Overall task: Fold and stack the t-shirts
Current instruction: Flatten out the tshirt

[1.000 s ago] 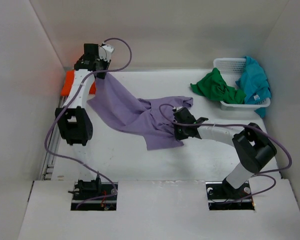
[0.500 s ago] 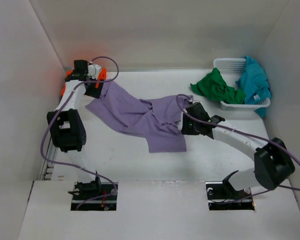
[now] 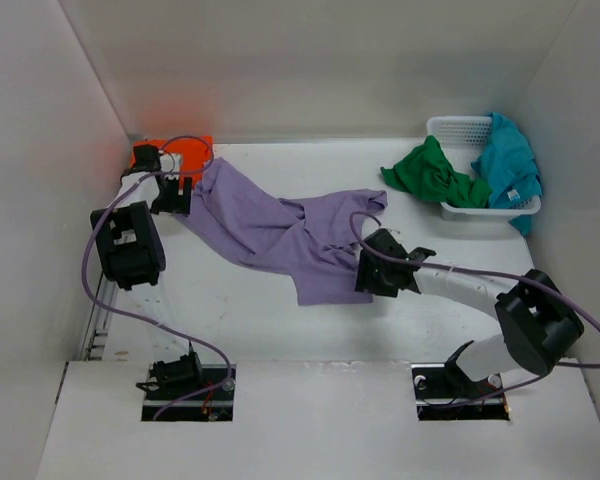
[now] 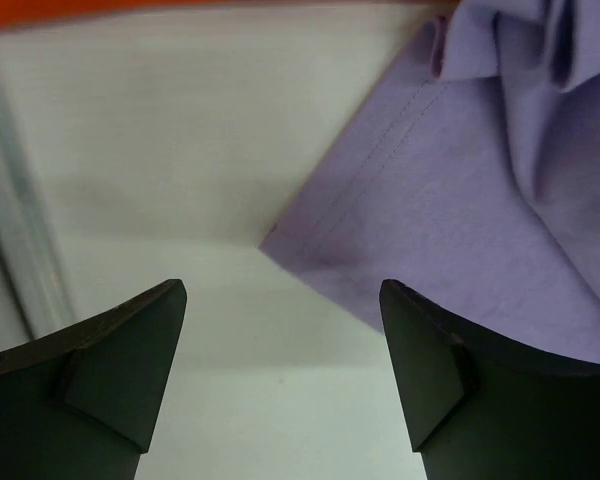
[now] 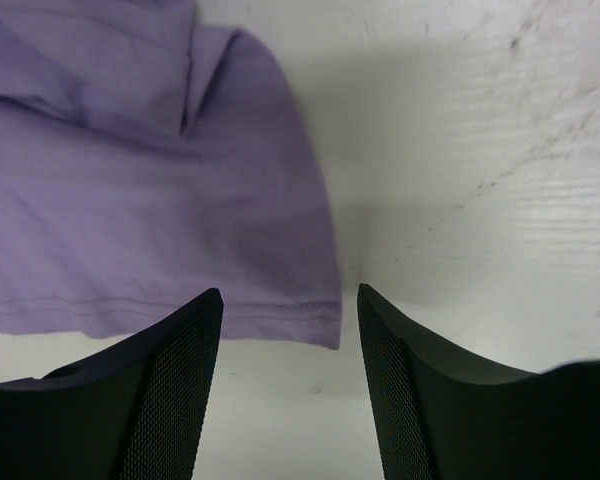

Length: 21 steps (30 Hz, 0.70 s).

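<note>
The lavender purple t-shirt (image 3: 270, 230) lies rumpled across the middle of the table, one corner (image 4: 280, 240) just ahead of my left gripper (image 4: 282, 290). That gripper (image 3: 172, 198) is open and empty, low at the shirt's far-left end. My right gripper (image 3: 370, 277) is also open at the shirt's near-right corner; the hem (image 5: 280, 315) lies just past its fingertips (image 5: 205, 310), held by nothing. The orange t-shirt (image 3: 180, 150) lies flat in the back left corner. The green t-shirt (image 3: 430, 175) hangs over the basket's left side and the teal one (image 3: 508, 160) sits in it.
The white mesh basket (image 3: 452, 127) stands at the back right against the wall. A metal rail (image 4: 10, 230) runs along the table's left edge beside my left arm. White walls close in the table on three sides.
Both grippers have opened and let go of the purple t-shirt, which has dropped onto the table. The left arm came down toward the left; the right gripper pulled back toward the near side.
</note>
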Tool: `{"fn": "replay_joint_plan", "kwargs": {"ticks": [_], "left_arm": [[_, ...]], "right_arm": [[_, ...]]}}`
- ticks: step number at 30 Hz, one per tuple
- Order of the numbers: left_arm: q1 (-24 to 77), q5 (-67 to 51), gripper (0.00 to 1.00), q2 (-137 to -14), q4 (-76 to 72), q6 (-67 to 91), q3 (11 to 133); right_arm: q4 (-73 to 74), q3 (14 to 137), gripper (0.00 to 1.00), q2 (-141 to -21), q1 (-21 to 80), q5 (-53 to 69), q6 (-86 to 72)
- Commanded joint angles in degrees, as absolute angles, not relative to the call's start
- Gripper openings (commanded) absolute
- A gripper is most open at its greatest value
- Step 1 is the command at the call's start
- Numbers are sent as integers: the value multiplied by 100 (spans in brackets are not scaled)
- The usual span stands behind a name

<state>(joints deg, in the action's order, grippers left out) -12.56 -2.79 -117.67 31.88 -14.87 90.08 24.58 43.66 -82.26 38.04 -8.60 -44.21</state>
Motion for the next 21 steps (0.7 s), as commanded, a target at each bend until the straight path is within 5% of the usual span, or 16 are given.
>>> {"fn": "replay_joint_plan", "kwargs": {"ticks": [1,8,10,12,14,21], "left_arm": [[-1358,-686,78,-11820,2979,-1116,9395],[-1402,-238,74,-12427,2927,-1186,9299],[-1411,-202,63,-12515,2839,-1230,9238],[-1393,-333,38,-12437,2804,-1239,9115],[-1384,-509,26,-12297,2777,-1265,8931],[-1288,-756,13,-11515,2769,-1380,8061]], "right_arm": [[2171,4254,61,-8332,3959,-914,-4877],[2118,4131,62,-8429,4074,-844,-5106],[2092,4113,62,-8472,4074,-721,-5106],[2135,4096,63,-8516,4074,-694,-5106],[2171,4017,64,-8499,4074,-756,-5150],[2127,4034,63,-8499,4284,-309,-5142]]}}
